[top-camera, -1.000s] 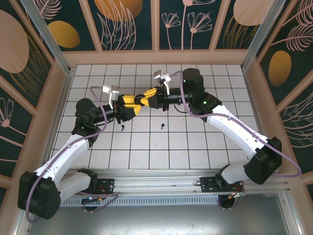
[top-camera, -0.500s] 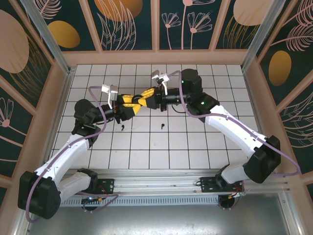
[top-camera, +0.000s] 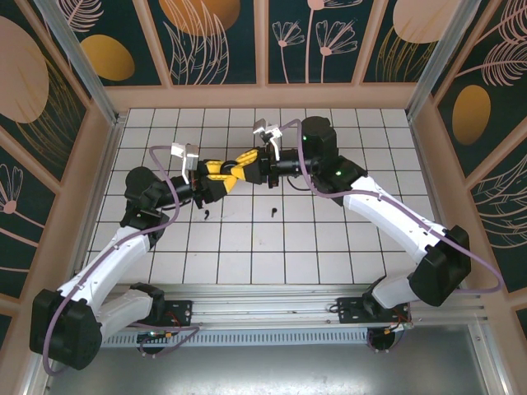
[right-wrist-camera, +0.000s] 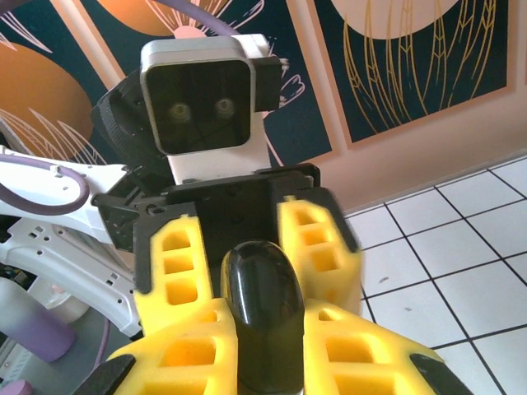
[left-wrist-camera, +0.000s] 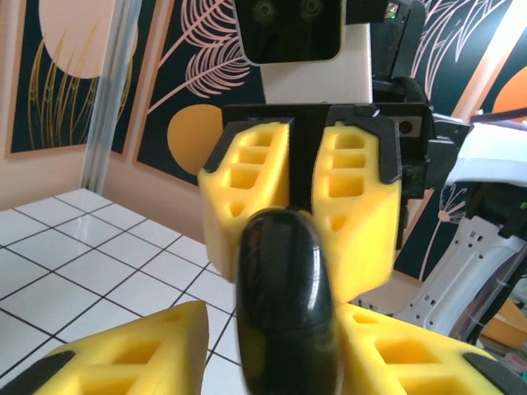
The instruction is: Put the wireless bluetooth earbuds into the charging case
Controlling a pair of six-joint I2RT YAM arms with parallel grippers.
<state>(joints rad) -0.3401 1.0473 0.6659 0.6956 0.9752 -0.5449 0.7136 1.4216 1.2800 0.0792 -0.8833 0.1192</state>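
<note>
The right gripper point(top-camera: 241, 164) pinches a glossy black case point(right-wrist-camera: 263, 304) between its yellow pads, up in the air over the white tiles point(top-camera: 313, 247). The left gripper point(top-camera: 230, 175) meets it tip to tip, its jaws partly spread on either side of the same case (whether they press it I cannot tell). One black earbud point(top-camera: 206, 215) lies on the tiles nearer the arm bases, and a second earbud point(top-camera: 272, 212) lies well apart to its right
</note>
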